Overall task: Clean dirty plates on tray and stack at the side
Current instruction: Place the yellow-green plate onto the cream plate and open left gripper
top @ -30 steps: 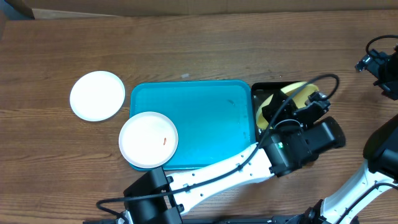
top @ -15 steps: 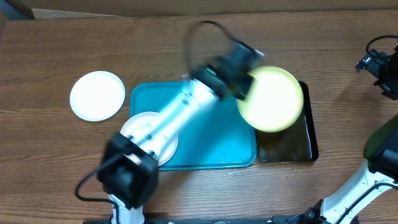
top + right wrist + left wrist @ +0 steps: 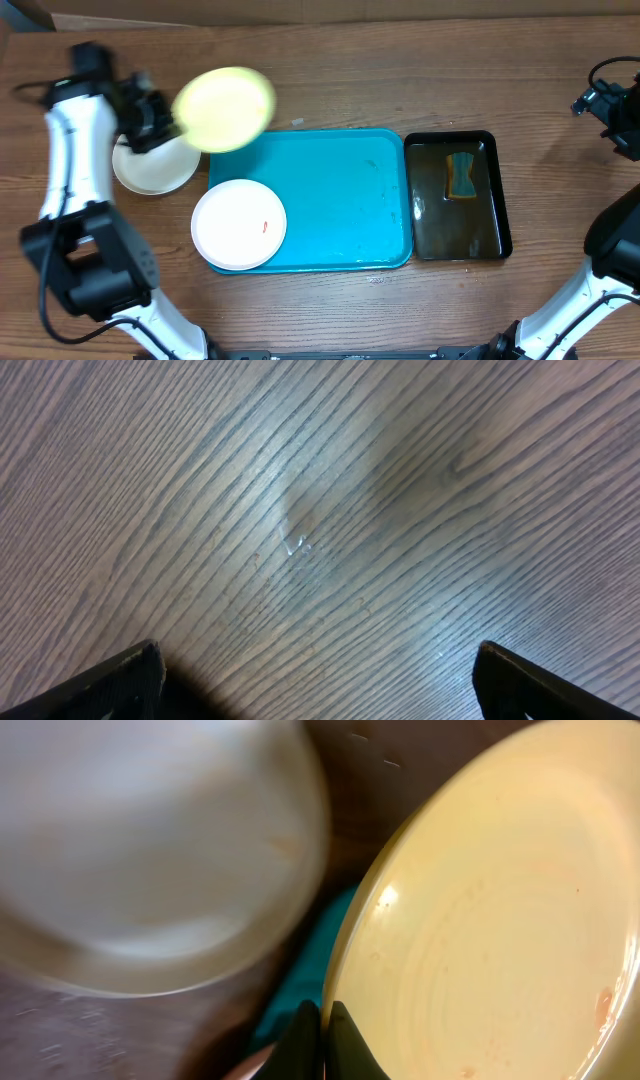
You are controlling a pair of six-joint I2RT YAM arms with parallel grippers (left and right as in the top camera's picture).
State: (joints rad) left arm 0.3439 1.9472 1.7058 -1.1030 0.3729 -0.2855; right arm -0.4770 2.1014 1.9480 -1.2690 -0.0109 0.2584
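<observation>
Jaws of the left gripper [image 3: 325, 1025] pinch the yellow-green plate [image 3: 225, 108], seemingly above a white plate [image 3: 150, 172]. The right gripper [image 3: 320, 685] gapes wide.

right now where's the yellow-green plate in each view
overhead: upper left, round yellow-green plate in the left claw, beside the white round plate.
left wrist: the plate fills the right side, rim pinched at bottom.
right wrist: not in it.
shared landmark: that white plate, left in the wrist view.

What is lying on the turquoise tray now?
One white plate with a small red smear, at the tray's near left corner. The tray surface beneath it is hidden.
</observation>
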